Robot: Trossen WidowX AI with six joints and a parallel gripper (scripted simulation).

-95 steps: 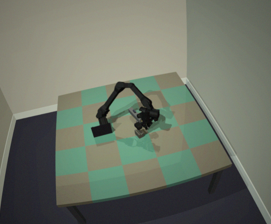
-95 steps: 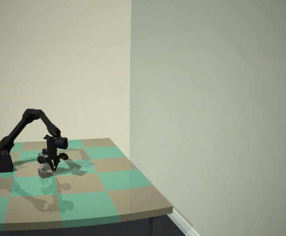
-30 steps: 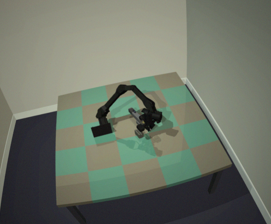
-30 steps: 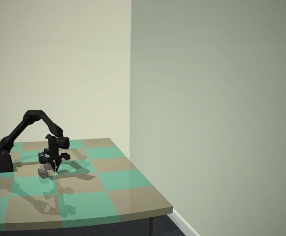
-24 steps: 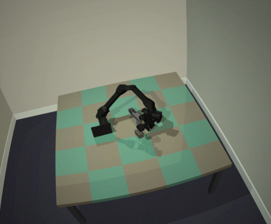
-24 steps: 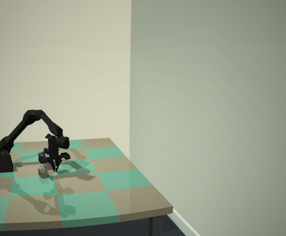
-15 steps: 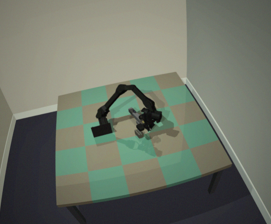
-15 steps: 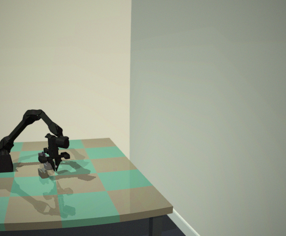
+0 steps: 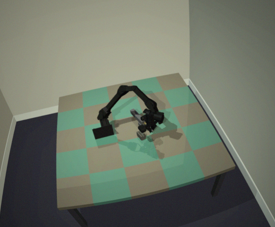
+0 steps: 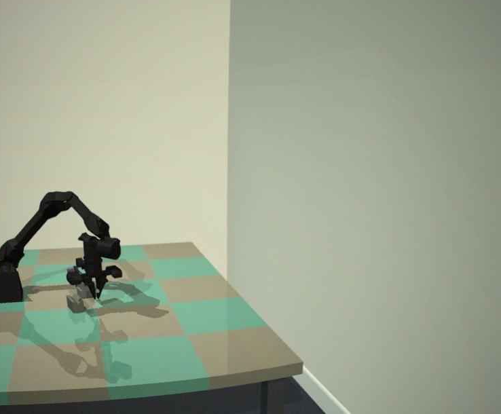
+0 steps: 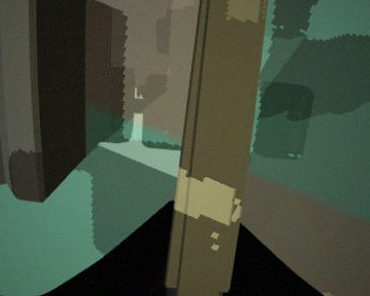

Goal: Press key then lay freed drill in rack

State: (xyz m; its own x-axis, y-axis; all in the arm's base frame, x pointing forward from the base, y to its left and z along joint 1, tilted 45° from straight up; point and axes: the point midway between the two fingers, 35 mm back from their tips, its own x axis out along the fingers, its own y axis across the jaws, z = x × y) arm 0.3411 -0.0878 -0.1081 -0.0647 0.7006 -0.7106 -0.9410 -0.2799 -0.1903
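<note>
The gripper (image 9: 151, 128) is clamped on the drill (image 11: 220, 122), a long olive-yellow rod that runs straight out from between the fingers in the wrist view. It hangs point down, its tip close above the table (image 9: 142, 181). Just beside the fingers stands a dark block (image 11: 38, 86); a small grey rack (image 9: 140, 135) lies near. I judge the drill is already freed and lifted; laying it in the rack remains.
</note>
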